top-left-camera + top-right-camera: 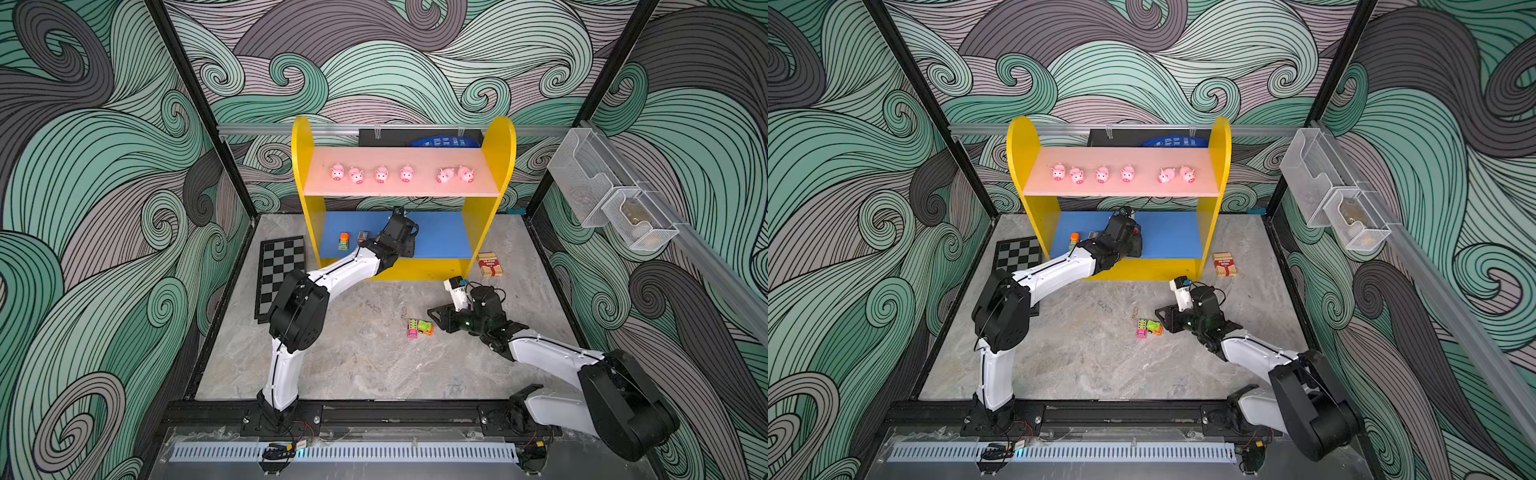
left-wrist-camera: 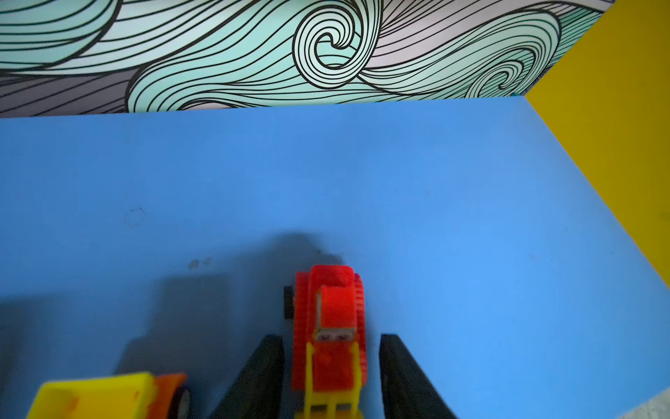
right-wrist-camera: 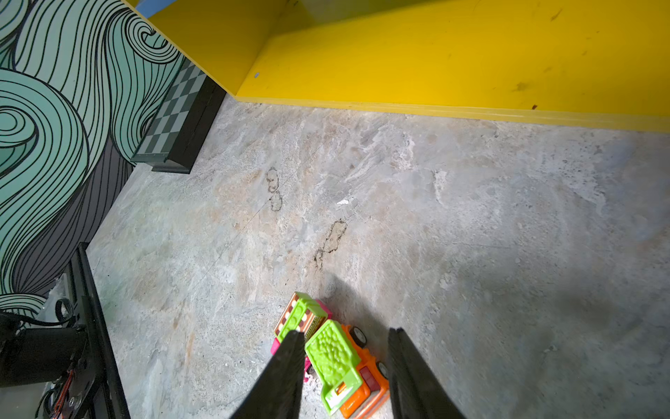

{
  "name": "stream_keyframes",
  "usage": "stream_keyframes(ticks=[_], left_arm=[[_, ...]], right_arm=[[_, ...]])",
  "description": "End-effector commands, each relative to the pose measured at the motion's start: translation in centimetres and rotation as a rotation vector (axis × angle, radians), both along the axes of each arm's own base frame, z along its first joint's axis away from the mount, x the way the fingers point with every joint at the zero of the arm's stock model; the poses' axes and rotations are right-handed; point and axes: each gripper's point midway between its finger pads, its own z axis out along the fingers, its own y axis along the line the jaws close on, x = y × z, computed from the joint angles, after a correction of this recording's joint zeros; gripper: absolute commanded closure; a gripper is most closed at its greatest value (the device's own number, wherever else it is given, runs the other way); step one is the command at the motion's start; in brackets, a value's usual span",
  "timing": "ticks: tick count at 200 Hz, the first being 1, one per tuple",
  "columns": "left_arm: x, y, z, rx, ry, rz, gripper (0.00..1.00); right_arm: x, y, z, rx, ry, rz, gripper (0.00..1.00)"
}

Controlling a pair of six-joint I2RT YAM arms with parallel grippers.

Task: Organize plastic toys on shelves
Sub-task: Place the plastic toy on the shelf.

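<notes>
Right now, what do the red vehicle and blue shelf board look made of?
Red vehicle: moulded plastic, glossy, slightly translucent; ribbed treads, crisp moulded edges. Blue shelf board: probably painted or laminated wood, matte; flat, even colour, faint scuffs. Core not visible.

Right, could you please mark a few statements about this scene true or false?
Six pink pigs stand on the pale pink upper board. True.
The checkerboard lies on the blue lower board. False: it lies on the table, beside the shelf unit.
The left gripper's jaws straddle a red toy vehicle on the blue lower board. True.
No toy vehicles are on the table. False: a green-and-orange truck and a pink vehicle lie there, by the right gripper.
</notes>
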Motion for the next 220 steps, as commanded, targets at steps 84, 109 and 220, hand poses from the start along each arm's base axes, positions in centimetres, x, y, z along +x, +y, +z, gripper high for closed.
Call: stream_keyframes(ticks=[84, 109, 220], left_arm=[[-2.3, 0.6, 4.5, -0.024, -0.046, -0.1, 0.45], [-3.5, 1.1, 5.1, -0.025, -0.065, -0.121, 0.43], [-16.9, 1.5, 0.8, -0.164, 0.15, -0.497, 0.4]], right_arm=[[0.5, 0.4, 1.4, 0.028, -0.036, 0.01, 0.58], [0.5, 0.4, 1.6, 0.03, -0.039, 0.009, 0.57], [-1.4, 0.3, 0.1, 0.027, 0.033, 0.039, 0.54]])
